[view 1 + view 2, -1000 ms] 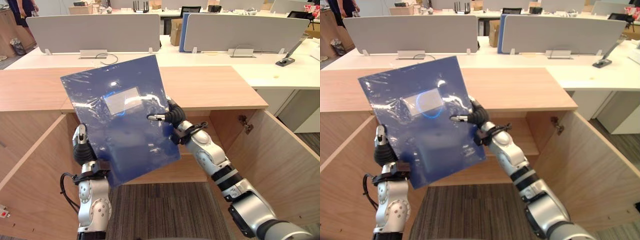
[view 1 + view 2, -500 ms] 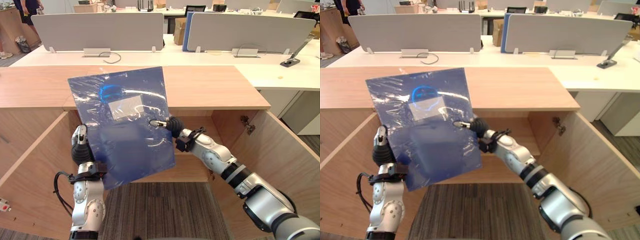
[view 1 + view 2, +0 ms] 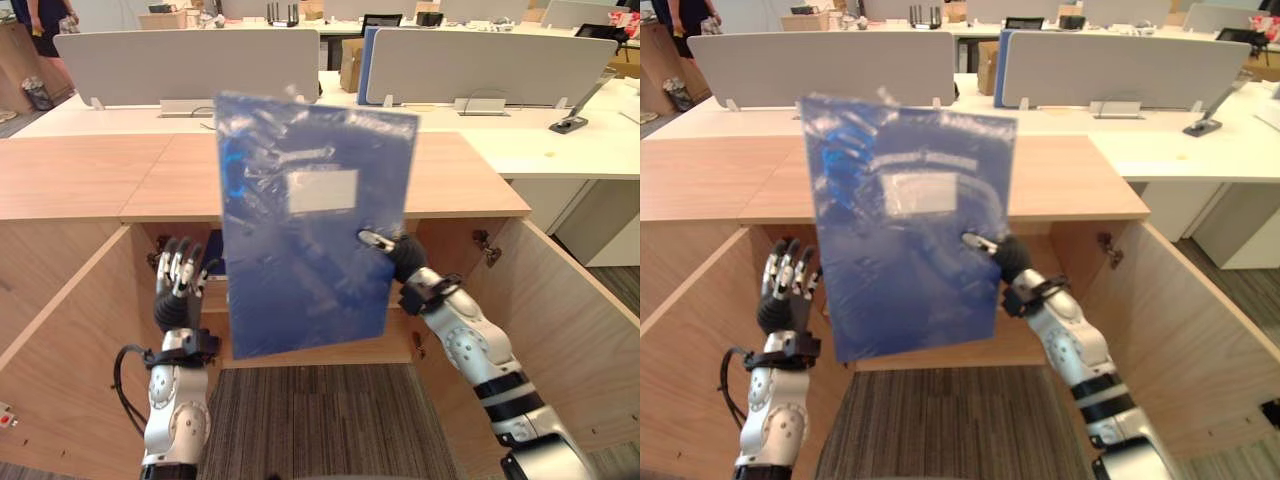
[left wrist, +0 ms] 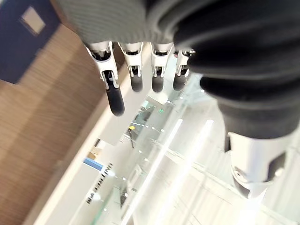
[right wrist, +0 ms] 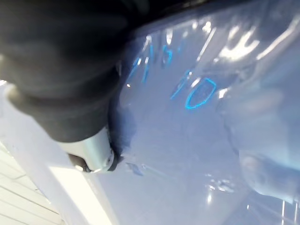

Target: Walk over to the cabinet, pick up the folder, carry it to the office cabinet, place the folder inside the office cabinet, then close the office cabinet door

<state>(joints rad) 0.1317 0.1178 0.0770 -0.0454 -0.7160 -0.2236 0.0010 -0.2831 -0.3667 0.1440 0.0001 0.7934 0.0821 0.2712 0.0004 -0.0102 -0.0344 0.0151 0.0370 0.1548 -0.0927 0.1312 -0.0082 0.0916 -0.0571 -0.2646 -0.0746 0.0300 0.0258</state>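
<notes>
Open cabinet doors [image 3: 570, 330] flank the folder [image 3: 305, 230] pinched by right hand [image 3: 395, 252]; left hand [image 3: 175, 290] spread.

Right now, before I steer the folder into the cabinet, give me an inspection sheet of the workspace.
Surface: office cabinet top, wood; both doors open, right door beside the right arm.
Job's things: blue folder upright, held before the cabinet opening, not yet inside.
Clutter: dark blue patch on the inner shelf; cannot tell what.
Hands: right hand pinches the folder's edge; left hand open, apart from the folder.
Cables: black cable loops beside the left arm.
Surroundings: white desks with grey dividers, cardboard box, a person far left.
</notes>
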